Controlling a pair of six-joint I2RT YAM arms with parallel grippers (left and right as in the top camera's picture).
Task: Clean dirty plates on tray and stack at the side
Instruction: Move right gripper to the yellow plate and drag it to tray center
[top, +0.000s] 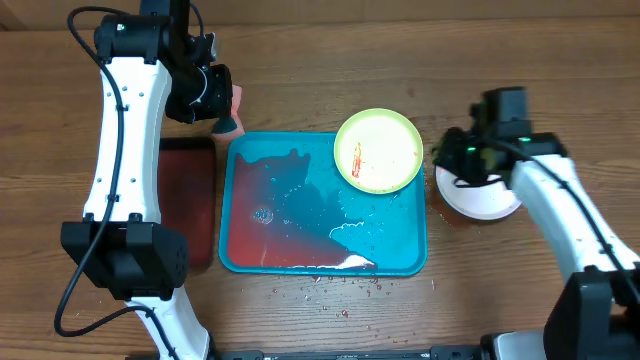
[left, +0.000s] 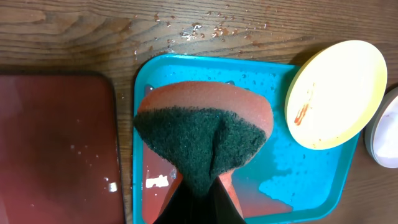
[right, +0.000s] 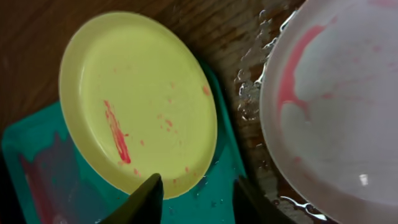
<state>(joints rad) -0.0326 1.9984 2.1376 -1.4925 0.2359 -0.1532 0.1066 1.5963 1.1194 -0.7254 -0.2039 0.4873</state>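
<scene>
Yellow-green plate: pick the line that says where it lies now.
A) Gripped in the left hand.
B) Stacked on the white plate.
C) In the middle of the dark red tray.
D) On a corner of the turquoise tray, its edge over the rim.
D: the yellow-green plate rests on a corner of the turquoise tray, overhanging its rim, while the white plate lies separately beside the tray.

Turquoise tray (top: 300, 215) sits mid-table (top: 320, 50), sloshy with reddish water. The yellow-green plate (top: 378, 150), red smear on it, sits on its 1 o'clock corner, hanging over the rim. A dark red tray (top: 187, 200) is just beside at 9 o'clock. At 3 o'clock there's a whitish plate (top: 485, 203) under the right claw (top: 465, 168). The left claw (top: 225, 120) at 11 o'clock pinches a pink sponge (top: 237, 99). Wet specks (top: 330, 285) at 6 o'clock.
</scene>
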